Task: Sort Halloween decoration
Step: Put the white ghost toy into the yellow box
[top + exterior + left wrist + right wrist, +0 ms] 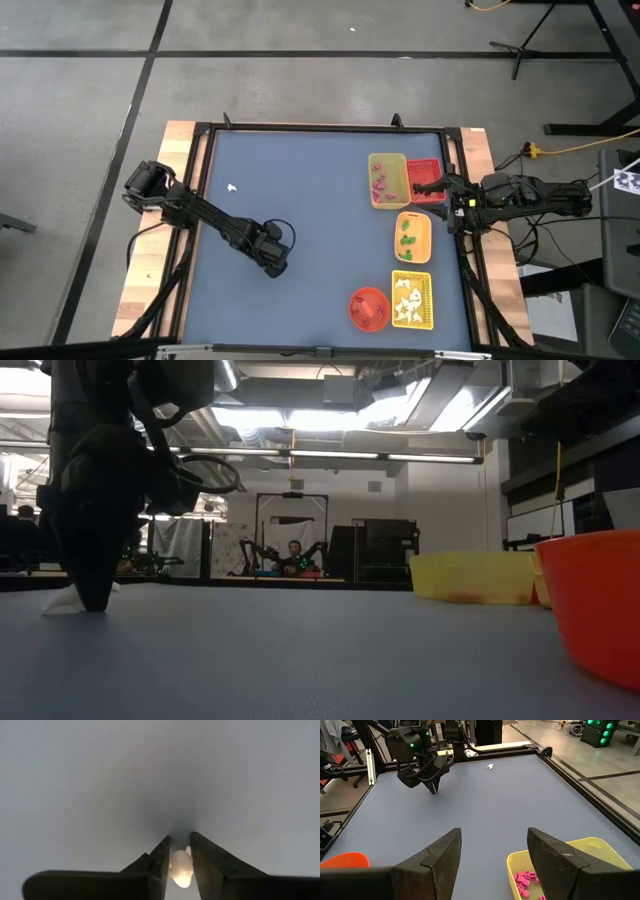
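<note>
High view shows the left arm (pixel 205 215) reaching diagonally over the blue table (pixel 300 180), its left gripper (pixel 274 262) pointing straight down at the surface, while the right arm waits at the right edge with the right gripper (pixel 425 186) partly open over the red tray (pixel 432 168). Another white ghost piece (pixel 232 187) lies apart on the table; yellow trays (pixel 388 160) hold pink pieces (pixel 379 184), green pieces (pixel 407 232) and white ghosts (pixel 406 300), beside an orange bowl (pixel 368 308). Left fingers (pixel 160 857) stand narrowly apart around a white ghost decoration (pixel 181 868); actual contact I cannot tell.
</note>
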Controlling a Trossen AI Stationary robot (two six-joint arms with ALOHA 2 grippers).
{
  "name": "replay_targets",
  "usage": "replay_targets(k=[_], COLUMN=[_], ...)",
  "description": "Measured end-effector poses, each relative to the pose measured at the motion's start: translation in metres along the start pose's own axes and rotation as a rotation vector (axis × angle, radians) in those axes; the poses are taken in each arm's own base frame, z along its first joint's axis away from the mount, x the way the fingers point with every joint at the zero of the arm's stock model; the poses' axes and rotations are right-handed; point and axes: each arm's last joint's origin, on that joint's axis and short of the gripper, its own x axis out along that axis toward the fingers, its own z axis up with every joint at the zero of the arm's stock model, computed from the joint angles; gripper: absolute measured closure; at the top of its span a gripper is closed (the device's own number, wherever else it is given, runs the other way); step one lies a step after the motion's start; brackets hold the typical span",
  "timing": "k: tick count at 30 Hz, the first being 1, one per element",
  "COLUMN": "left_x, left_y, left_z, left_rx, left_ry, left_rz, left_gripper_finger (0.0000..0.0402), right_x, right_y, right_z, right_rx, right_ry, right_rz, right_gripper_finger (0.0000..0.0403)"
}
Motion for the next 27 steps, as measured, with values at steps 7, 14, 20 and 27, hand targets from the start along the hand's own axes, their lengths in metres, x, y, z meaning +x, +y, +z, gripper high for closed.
replay_targets(k=[7,14,20,27], left_x=[0.0001,0.0004,-0.0001,-0.0053], left_y=[0.0002,0.0003,0.0003,-0.0052], left_z=[-0.0001,-0.0006,-0.0004,0.0022], left_rx=[0.000,0.000,-0.001,0.048], left_ry=[0.003,0.018,0.022,0.023], left_rz=[0.001,-0.003,-0.010,-0.054], left_gripper_finger=[0.0345,0.0346,0.0346,0.0346], right_x=[0.0000,0.0000,0.0000,0.0001], right_y=[0.0000,0.0000,0.0000,0.0000], right_z=[0.0000,0.0000,0.0000,0.0000], right_rx=[0.000,0.000,0.000,0.000], right_ry=[0.000,0.000,0.000,0.000], right_rz=[0.000,0.000,0.000,0.000], right_gripper_finger=[0.0178,0.0178,0.0178,0.0178])
